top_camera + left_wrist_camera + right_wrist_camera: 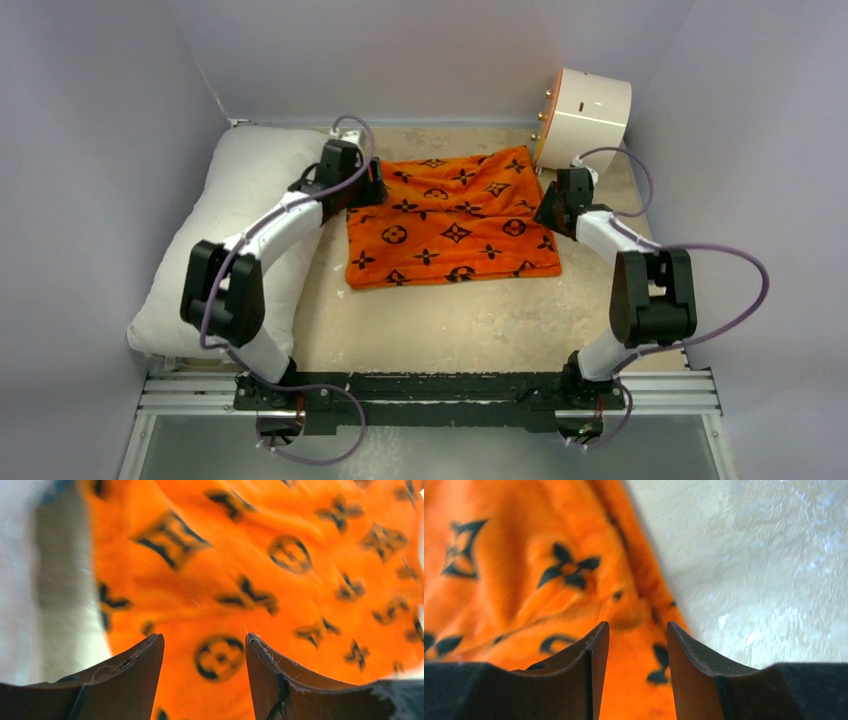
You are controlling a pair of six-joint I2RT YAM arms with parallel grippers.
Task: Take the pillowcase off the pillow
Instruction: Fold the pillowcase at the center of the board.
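Observation:
The orange pillowcase [450,222] with black motifs lies flat in the middle of the table, apart from the white pillow [235,200], which lies along the left side. My left gripper [372,185] is open and empty just above the pillowcase's left edge; the left wrist view shows the orange fabric [260,570] below its spread fingers [135,680] and a strip of pillow [20,590] at left. My right gripper [549,210] is open and empty above the pillowcase's right edge; the right wrist view shows that edge [524,580] and bare table [764,570].
A white cylinder with an orange face [585,112] stands at the back right, close behind my right wrist. Grey walls enclose the table on the left, back and right. The arms' rail [430,392] runs along the near edge.

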